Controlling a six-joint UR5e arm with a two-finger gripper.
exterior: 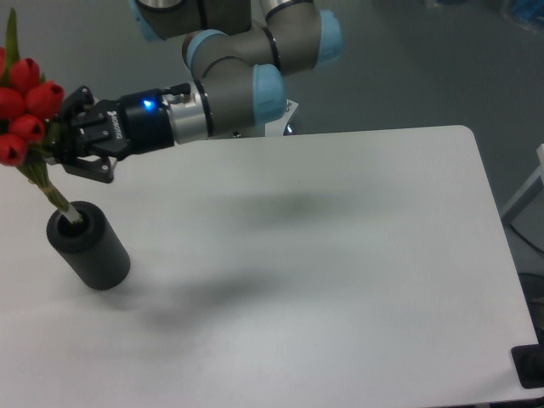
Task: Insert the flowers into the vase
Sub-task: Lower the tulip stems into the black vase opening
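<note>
At the left edge of the tabletop (pixel 340 255) the gripper (pixel 61 140) is clamped around the flowers (pixel 25 102) just under the red buds, with the stem tips already dipping into the mouth of the vase (pixel 89 248). The bunch leans left, so I'd straighten it over the opening and lower slowly before letting go, lest the vase tip.
</note>
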